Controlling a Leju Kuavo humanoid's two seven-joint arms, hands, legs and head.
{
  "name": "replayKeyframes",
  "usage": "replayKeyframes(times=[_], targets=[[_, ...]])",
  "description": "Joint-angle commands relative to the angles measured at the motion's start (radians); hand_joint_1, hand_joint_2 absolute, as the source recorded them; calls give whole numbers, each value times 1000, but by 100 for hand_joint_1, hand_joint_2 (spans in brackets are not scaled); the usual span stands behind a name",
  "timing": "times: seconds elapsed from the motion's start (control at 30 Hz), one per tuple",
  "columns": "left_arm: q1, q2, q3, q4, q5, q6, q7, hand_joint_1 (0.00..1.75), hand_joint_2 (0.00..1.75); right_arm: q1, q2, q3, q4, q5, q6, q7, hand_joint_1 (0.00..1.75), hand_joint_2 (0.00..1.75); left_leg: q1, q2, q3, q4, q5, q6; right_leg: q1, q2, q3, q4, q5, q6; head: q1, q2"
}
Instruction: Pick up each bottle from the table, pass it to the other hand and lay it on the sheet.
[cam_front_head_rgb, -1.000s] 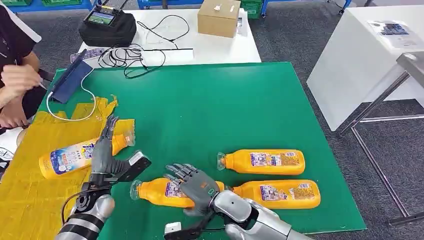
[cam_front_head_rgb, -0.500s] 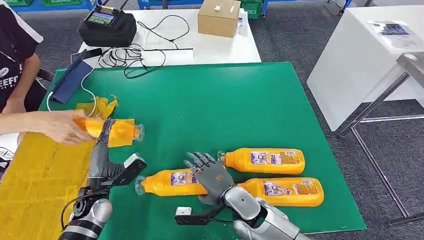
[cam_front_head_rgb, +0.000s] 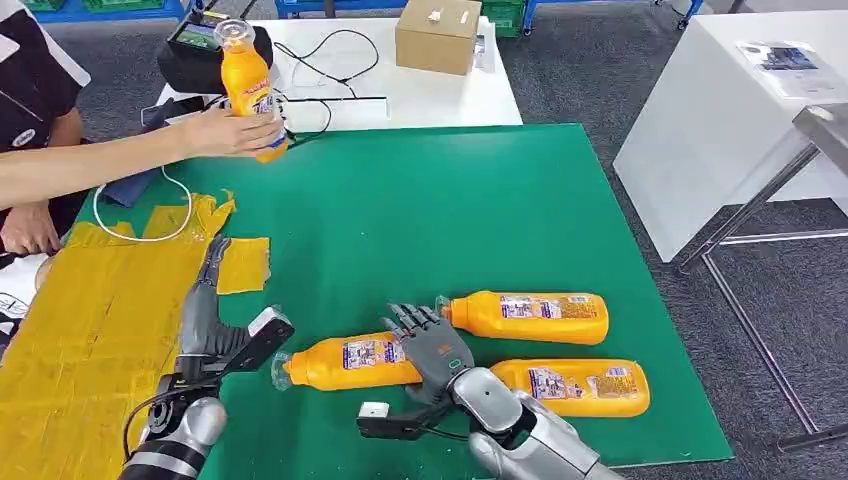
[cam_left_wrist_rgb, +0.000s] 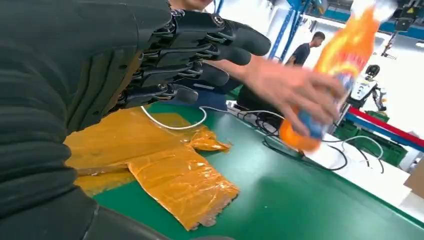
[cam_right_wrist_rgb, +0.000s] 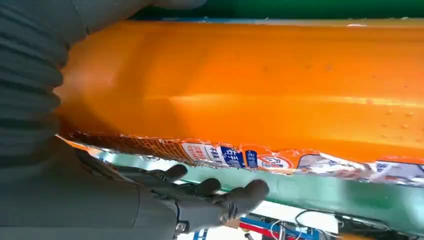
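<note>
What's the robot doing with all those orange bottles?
The right robot hand rests on one bottle lying on the green mat, with two more bottles lying beside it. The left robot hand is open and empty at the edge of the yellow sheet. A person's hand holds a fourth bottle upright above the far end of the mat.

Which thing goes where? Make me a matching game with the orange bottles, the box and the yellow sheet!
Things:
1. upright orange plastic bottle
2. lying orange plastic bottle nearest the sheet
3. brown cardboard box
4. crinkled yellow plastic sheet

Places:
A. on the white table
B. under the robot's right hand
C. in a person's hand
D. spread on the left side of the green table

Pairs: 1-C, 2-B, 3-A, 4-D
</note>
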Motion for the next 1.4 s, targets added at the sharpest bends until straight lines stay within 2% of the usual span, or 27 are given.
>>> replayKeyframes(times=[0.03, 0.07, 0.1, 0.13, 0.23, 0.63, 0.73, 0.87, 1.07, 1.23, 1.33, 1.4], targets=[[-48, -24, 1, 64, 9, -2, -8, 0, 175, -50, 32, -7, 168, -18, 18, -21, 38, 175, 0, 1, 4, -2, 0, 1, 1, -3, 4, -2, 0, -2, 0, 0], [-52, -24, -2, 69, 11, 0, -12, 0, 175, -55, 36, -7, 183, -23, 19, -29, 75, 175, 0, 0, 3, -1, 0, 1, 1, -3, 3, -1, 0, -2, 0, 0], [-58, -27, -7, 77, 15, 0, -15, 0, 175, -62, 39, -5, 205, -32, 24, -38, 133, 175, 0, 0, 5, -2, 0, 2, 1, -4, 5, -2, 0, -2, 0, 0], [-61, -28, -10, 82, 26, -5, -19, 0, 175, -67, 40, -3, 219, -35, 26, -44, 148, 175, 0, 0, 3, -1, 0, 1, 1, -3, 3, -1, 0, -1, 0, 0], [-68, -30, -23, 85, 39, -11, -26, 0, 175, -74, 40, -1, 246, -45, 23, -52, 175, 175, 0, 0, 3, -1, 0, 1, 1, -2, 2, -1, 0, -1, 0, 0], [-68, -28, -42, 75, 56, -17, -33, 0, 175, -80, 45, 2, 263, -64, 20, -65, 171, 175, 0, 2, 7, -1, 0, 1, 1, -3, 5, -2, 1, -2, 0, 0], [-64, -27, -54, 60, 70, -21, -35, 0, 175, -79, 47, -4, 258, -92, 9, -82, 175, 175, 0, 2, 7, -1, 0, 1, 1, -3, 5, -2, 1, -2, 0, 0], [-54, -23, -61, 25, 117, -50, -55, 0, 175, -60, 45, -31, 187, -200, -2, -173, 175, 175, 0, 3, 8, -2, 0, 2, 1, -4, 6, -2, 1, -2, 0, 0], [-36, -20, -58, -14, 142, -70, -62, 0, 175, -48, 52, -37, 138, -203, -21, -156, 175, 175, 0, 4, 8, -2, 0, 1, 1, -3, 7, -2, 1, -3, 0, 0], [33, -25, -33, -167, 294, -203, -99, 0, 175, 32, 95, -151, -9, -252, -129, -157, 175, 175, 0, 4, 7, -1, -1, 1, 1, -2, 5, -1, 0, -2, 0, 0], [95, -33, -3, -313, 466, -365, -106, 0, 175, 134, 135, -275, -218, -303, -203, -176, 175, 175, 0, 6, 4, 1, -2, 1, 1, -1, 3, 1, -1, -2, 0, 0], [107, -31, -2, -342, 541, -446, -108, 0, 175, 164, 147, -317, -272, -354, -224, -213, 175, 175, 0, 5, 4, 1, -3, 1, 1, -2, 2, 1, -2, -3, 0, 0]])
